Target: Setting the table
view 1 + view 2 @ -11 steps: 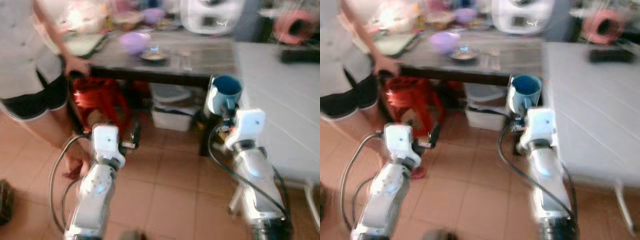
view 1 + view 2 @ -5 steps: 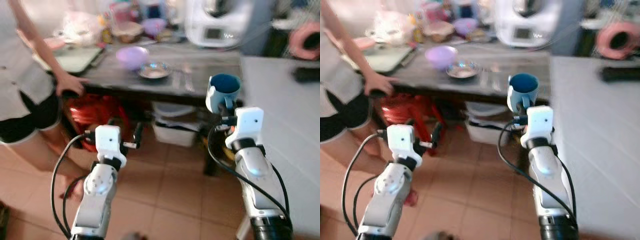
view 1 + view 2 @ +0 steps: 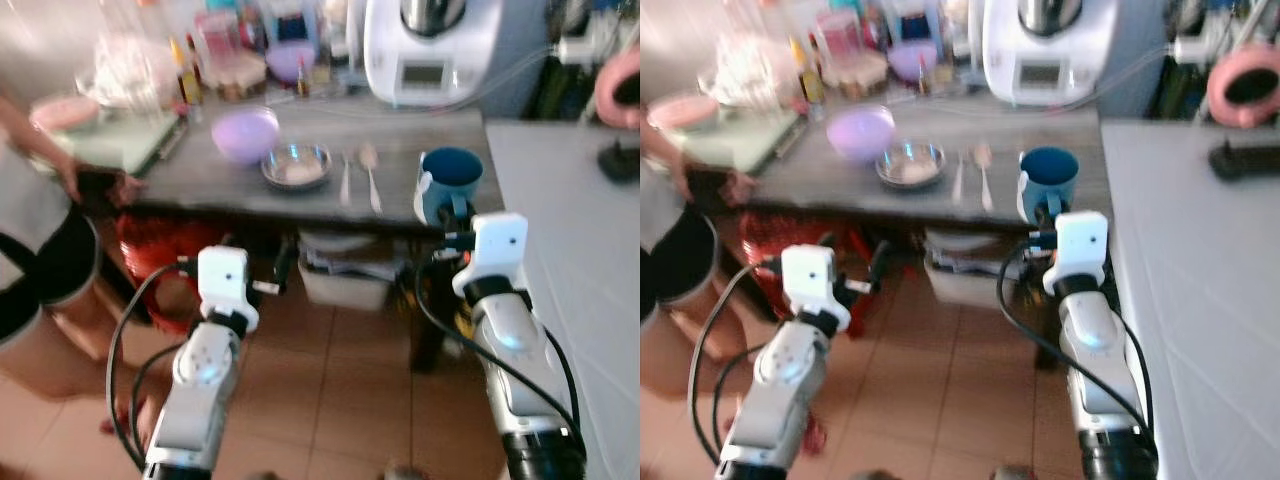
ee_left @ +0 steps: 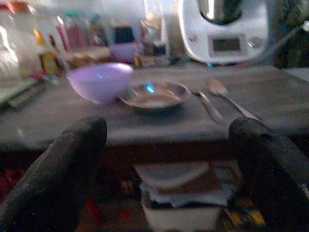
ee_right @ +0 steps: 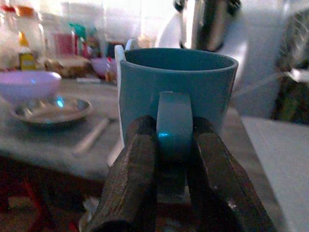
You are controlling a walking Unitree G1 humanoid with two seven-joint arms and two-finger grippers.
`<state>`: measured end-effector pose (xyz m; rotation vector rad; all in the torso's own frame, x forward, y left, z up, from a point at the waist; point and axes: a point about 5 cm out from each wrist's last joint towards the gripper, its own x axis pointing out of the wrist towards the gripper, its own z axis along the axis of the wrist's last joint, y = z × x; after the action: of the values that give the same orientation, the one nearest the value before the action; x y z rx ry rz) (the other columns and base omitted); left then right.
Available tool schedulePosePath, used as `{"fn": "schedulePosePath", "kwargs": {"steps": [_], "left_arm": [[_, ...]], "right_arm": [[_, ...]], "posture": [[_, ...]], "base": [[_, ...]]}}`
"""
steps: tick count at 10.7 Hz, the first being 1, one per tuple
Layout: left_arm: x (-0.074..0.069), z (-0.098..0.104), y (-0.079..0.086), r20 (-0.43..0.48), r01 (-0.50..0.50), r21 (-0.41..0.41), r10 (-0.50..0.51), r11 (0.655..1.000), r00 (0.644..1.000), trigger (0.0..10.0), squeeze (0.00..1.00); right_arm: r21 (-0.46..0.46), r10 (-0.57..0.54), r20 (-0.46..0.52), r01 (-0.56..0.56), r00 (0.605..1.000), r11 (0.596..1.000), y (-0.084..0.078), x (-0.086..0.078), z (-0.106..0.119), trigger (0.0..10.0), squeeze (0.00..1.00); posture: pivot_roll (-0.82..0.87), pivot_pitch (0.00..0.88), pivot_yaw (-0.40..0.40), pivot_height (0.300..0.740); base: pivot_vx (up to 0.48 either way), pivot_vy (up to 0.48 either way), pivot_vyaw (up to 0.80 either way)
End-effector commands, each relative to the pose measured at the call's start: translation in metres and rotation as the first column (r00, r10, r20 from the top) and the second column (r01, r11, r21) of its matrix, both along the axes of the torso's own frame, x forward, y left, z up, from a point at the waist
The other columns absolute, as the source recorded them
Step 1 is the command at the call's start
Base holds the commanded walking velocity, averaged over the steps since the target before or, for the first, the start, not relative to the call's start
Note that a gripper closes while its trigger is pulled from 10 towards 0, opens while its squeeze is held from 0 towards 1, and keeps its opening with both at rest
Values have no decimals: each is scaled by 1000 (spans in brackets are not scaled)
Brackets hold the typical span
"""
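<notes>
My right gripper is shut on the handle of a blue mug, held upright at the near right edge of the dark table. On the table lie a purple bowl, a small metal dish, and a fork and spoon side by side. My left gripper is open, with nothing between its fingers, held above and in front of the table's edge, pointing toward the dish and bowl.
A person stands at the left with a hand on the table's corner. A white kitchen machine and several bottles and jars crowd the table's back. White boxes and a red stool sit underneath. A white surface runs along the right.
The camera has come closer to the table and tilted up. The person has shifted left. The right gripper keeps the mug; it now hangs at the table's edge.
</notes>
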<state>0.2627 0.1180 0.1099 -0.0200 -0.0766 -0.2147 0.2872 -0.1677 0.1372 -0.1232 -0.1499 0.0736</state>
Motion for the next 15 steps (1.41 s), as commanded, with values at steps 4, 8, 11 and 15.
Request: {"fn": "schedulePosePath", "kwargs": {"steps": [4,8,11,15], "left_arm": [[-1,1,7,11,-9,24,9,1000,1000,10000,0],[-2,3,6,22,3,29,-3,1000,1000,10000,0],[-6,2,7,16,-5,29,4,1000,1000,10000,0],[-12,1,15,0,-42,12,42,999,999,10000,0]], "right_arm": [[14,45,40,-46,998,999,14,3,9,10000,0],[-40,58,123,-53,991,998,14,26,33,10000,0],[-65,42,146,-33,988,997,14,37,40,10000,0],[-36,71,96,-68,993,997,15,47,32,10000,0]], "posture": [[-2,10,67,740],[4,15,61,740],[19,27,61,740],[31,47,69,740]], "base": [[452,0,0],[480,0,0],[465,0,0],[0,0,0]]}}
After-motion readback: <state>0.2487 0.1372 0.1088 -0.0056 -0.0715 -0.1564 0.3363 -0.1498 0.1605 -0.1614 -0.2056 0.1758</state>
